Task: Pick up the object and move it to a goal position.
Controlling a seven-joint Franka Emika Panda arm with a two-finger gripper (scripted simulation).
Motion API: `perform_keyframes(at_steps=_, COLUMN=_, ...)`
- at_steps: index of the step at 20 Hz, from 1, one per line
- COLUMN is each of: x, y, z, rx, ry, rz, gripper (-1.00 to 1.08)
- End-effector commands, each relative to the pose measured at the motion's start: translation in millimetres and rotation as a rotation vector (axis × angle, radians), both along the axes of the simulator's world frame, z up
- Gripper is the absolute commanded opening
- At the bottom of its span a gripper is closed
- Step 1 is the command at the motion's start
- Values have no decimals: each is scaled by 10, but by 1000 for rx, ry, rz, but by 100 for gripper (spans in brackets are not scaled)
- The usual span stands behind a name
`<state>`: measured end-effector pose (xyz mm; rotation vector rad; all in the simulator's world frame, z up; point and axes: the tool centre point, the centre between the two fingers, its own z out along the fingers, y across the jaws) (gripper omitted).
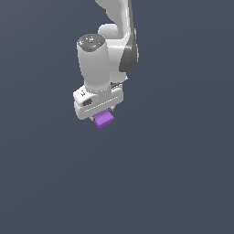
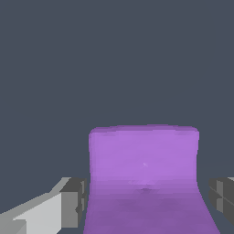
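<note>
Your hand (image 1: 104, 114) straddles the purple cube (image 1: 104, 119); fingers (image 2: 73, 201) apart, a gap on each side. No legible writing anywhere.

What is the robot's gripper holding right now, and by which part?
Nothing yet, it seems: the small purple matte cube sits between the gripper's open fingers, with gaps at both sides.

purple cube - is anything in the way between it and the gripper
Nothing visible is. In the wrist view the purple cube sits right between the gripper fingers, with a small gap at each side. No goal marker shows in either view.
</note>
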<state>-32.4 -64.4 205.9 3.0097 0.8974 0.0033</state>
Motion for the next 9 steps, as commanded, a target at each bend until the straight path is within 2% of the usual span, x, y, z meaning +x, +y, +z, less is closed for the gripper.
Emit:
perform_keyframes(at_steps=1, x=-74, y=-24, z=98, rx=0, ry=1, rz=0, gripper=-100)
perform_keyframes(at_steps=9, x=-160, y=-59, z=226, rx=1, ry=2, rz=0, gripper=-100)
